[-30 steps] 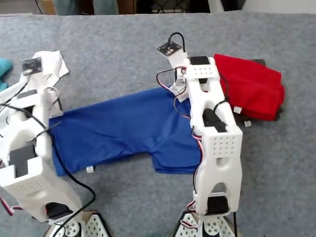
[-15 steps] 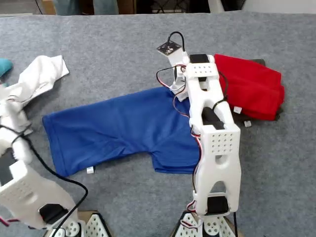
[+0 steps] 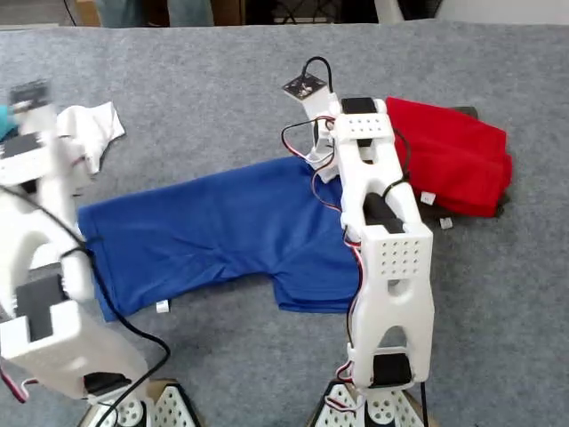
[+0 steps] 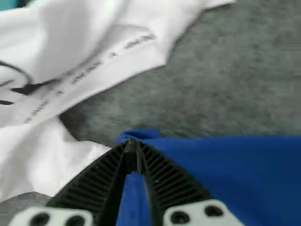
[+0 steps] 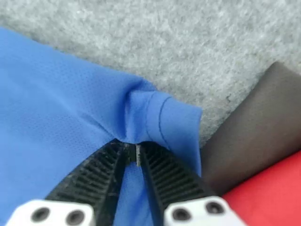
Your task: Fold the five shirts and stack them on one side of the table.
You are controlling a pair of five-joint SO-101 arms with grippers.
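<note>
blue shirt [image 3: 222, 231] spread flat on table [image 3: 222, 80] | left pincer [image 4: 132, 155] shut and empty above one corner, right pincer [image 5: 134, 154] pinching the opposite: likely for folding | red shirt [image 3: 453, 156] folded, set aside near right pincer

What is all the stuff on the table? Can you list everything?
table: one, grey, under everything.
blue shirt: one, blue, spread flat in the middle.
red shirt: one, red, folded, on the right side.
dark shirt: one, dark, folded under the red shirt.
white shirt: one, white, crumpled at the far left.
teal cloth: one, teal, a sliver at the left edge.
arms: two, white, at the near edge.
left tool: one, black, shut on nothing, above a blue shirt corner.
right tool: one, black, shut on a blue shirt fold beside the dark shirt.
</note>
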